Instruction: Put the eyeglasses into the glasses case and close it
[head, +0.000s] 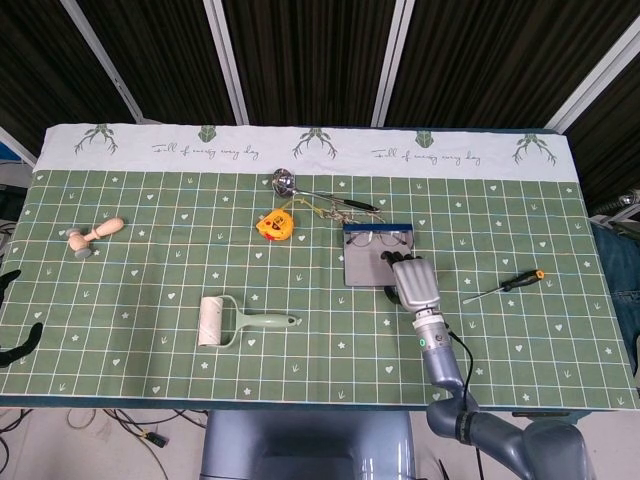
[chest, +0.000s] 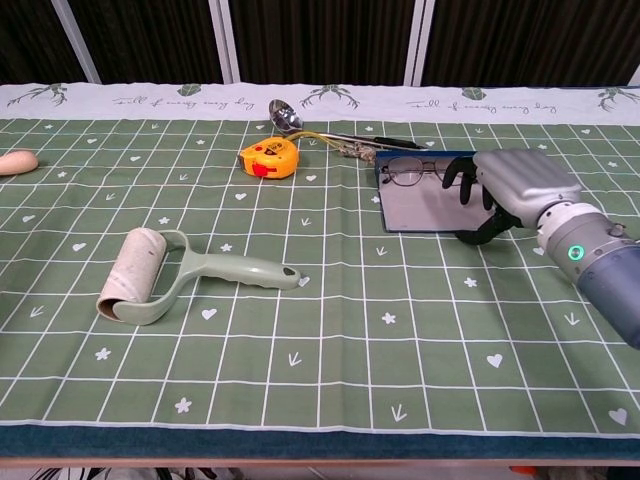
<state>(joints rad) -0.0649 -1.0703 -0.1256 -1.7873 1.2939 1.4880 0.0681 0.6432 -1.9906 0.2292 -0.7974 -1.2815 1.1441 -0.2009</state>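
The glasses case (head: 362, 268) (chest: 420, 208) lies open right of the table's middle, its grey lid flat toward me. The eyeglasses (head: 378, 239) (chest: 412, 176) rest on its grey surface, just before the blue far edge. My right hand (head: 415, 282) (chest: 515, 185) sits at the case's right edge. Its dark fingers curl over the edge near the glasses, the thumb lies by the lid's near right corner, and it holds nothing. Only dark curved parts of my left hand (head: 18, 345) show at the table's left edge, spread apart around nothing.
A yellow tape measure (head: 276, 224) (chest: 267, 158) and a metal ladle (head: 285, 182) lie just left of and behind the case. A green lint roller (head: 215, 321) (chest: 140, 275) lies front left, a wooden mallet (head: 95, 235) far left, a screwdriver (head: 505, 285) to the right.
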